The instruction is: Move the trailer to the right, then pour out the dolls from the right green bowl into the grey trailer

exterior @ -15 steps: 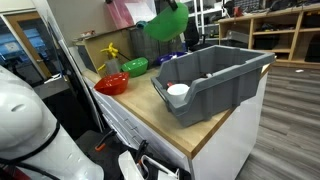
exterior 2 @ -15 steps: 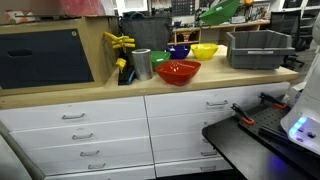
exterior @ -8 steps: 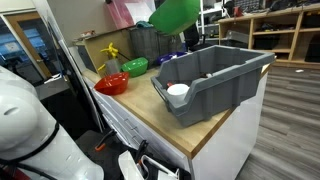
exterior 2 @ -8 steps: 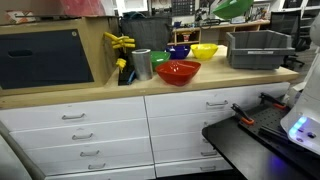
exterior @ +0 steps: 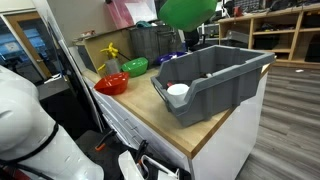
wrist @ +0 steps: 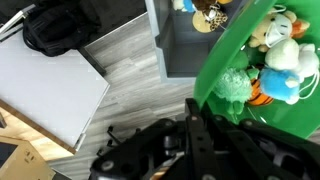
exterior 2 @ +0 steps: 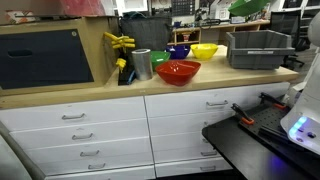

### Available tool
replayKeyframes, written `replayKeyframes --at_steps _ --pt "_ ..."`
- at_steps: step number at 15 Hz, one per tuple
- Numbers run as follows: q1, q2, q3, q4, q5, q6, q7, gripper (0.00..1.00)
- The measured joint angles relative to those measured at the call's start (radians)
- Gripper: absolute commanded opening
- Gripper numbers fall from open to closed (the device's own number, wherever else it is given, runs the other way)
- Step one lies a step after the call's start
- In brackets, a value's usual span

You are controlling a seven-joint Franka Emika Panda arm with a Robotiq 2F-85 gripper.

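Note:
My gripper (wrist: 200, 118) is shut on the rim of the right green bowl (wrist: 240, 60). The bowl hangs in the air above the grey trailer (exterior: 215, 80) in both exterior views, at the top of the frame (exterior: 185, 10) and near the upper right corner (exterior 2: 248, 7). The dolls (wrist: 265, 65) lie inside the bowl: green, orange, blue and tan soft toys. The trailer stands at the counter's end (exterior 2: 260, 48). A white cup-like object (exterior: 178, 92) sits in its front lip.
A red bowl (exterior: 111, 85), a second green bowl (exterior: 135, 67), a yellow bowl (exterior 2: 204, 50), a blue bowl (exterior 2: 179, 51) and a metal cup (exterior 2: 141, 64) stand on the wooden counter (exterior: 160, 125). The floor lies beyond the counter's end.
The green bowl has moved along the counter toward the trailer and now hangs over it. Nothing else has moved.

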Motion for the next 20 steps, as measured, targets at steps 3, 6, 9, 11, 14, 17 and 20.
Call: replayKeyframes --at_steps 3,6,9,11,14,17,20 --pt "-0.013 -0.004 -0.007 0.012 -0.036 -0.021 -0.034 0.01" --pt "-0.019 -0.005 -0.016 0.031 -0.067 -0.044 -0.076 0.01" --pt "-0.020 -0.005 -0.022 0.051 -0.094 -0.068 -0.129 0.01" --pt "-0.021 -0.005 -0.024 0.059 -0.116 -0.072 -0.154 0.01" --pt "-0.023 -0.005 -0.033 0.058 -0.177 -0.072 -0.174 0.01" --pt "-0.025 -0.005 -0.054 0.047 -0.251 -0.070 -0.174 0.01" --pt "-0.025 -0.005 -0.069 0.034 -0.318 -0.068 -0.175 0.01"
